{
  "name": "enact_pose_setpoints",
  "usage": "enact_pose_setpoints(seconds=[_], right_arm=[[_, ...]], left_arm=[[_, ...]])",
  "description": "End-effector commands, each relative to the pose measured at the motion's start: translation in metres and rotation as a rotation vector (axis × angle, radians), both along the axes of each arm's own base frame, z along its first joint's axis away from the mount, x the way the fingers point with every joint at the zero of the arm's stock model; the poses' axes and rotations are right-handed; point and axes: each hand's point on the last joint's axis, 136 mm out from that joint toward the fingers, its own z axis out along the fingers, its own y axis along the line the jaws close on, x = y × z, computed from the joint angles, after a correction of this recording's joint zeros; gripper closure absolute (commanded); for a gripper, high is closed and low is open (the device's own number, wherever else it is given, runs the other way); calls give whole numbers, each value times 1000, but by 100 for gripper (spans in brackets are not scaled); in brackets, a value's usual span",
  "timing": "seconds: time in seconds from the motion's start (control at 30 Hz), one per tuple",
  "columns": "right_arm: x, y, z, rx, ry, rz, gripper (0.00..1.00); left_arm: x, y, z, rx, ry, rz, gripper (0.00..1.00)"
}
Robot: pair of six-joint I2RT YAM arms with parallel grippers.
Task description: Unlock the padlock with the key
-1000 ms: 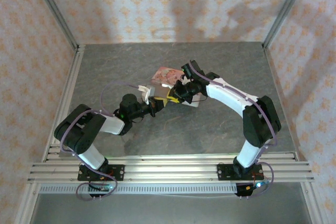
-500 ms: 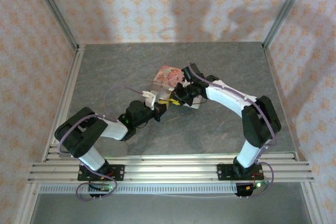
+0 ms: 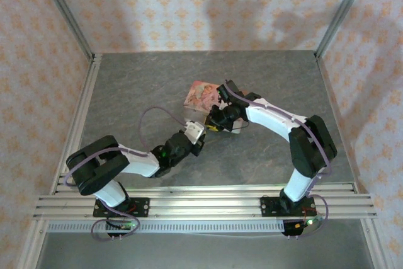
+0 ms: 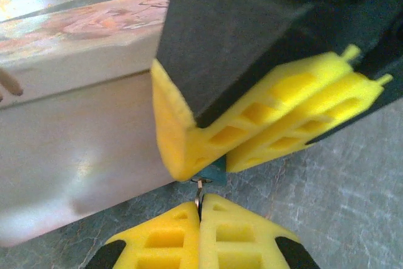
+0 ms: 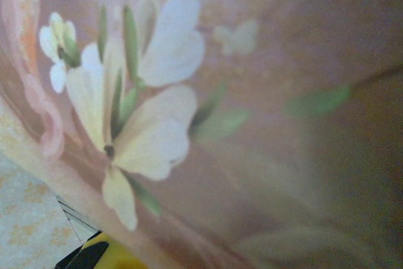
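- Key [image 4: 199,188] sticks out thin and pale from the tips of the left hand [image 4: 200,205], whose yellow fingers are pressed together on it.
- Padlock [image 4: 218,171], seen as a small blue-green bit, is clamped between the yellow fingers of the right hand [image 4: 211,164], directly above the key; whether the key's tip touches it I cannot tell.
- Both hands meet just beside the box [image 4: 82,124], low over the grey bench [image 4: 340,174].
- In the right wrist view, the box's pink face with a white flower is very close and blurred.
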Motion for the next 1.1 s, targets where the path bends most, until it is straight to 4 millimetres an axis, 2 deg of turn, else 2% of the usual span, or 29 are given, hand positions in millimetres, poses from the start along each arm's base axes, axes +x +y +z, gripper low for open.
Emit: enact_pose_setpoints(seconds=[0.0, 0.2, 0.3, 0.4, 0.53, 0.73, 0.87, 1.07], right_arm=[[2, 13, 3, 64, 43, 19, 100], [-2, 10, -7, 31, 49, 58, 100], [-2, 10, -9, 34, 44, 71, 100], [-3, 12, -10, 54, 47, 76, 100], [-4, 8, -10, 62, 51, 68, 100], [-1, 4, -9, 70, 47, 59, 100], [-1, 3, -14, 63, 53, 58, 100], [1, -1, -19, 35, 43, 41, 100]], left_arm=[[-20, -16, -15, 167, -29, -86, 100], [-24, -24, -20, 155, 8, -110, 100], [-22, -30, -27, 63, 125, -149, 100], [-19, -28, -25, -57, 180, -131, 100], [-14, -22, -23, -118, 214, -109, 83], [-10, -18, -16, -157, 229, -106, 70], [-4, -7, -14, -202, 247, -69, 67], [3, 25, -14, -293, 312, 19, 63]])
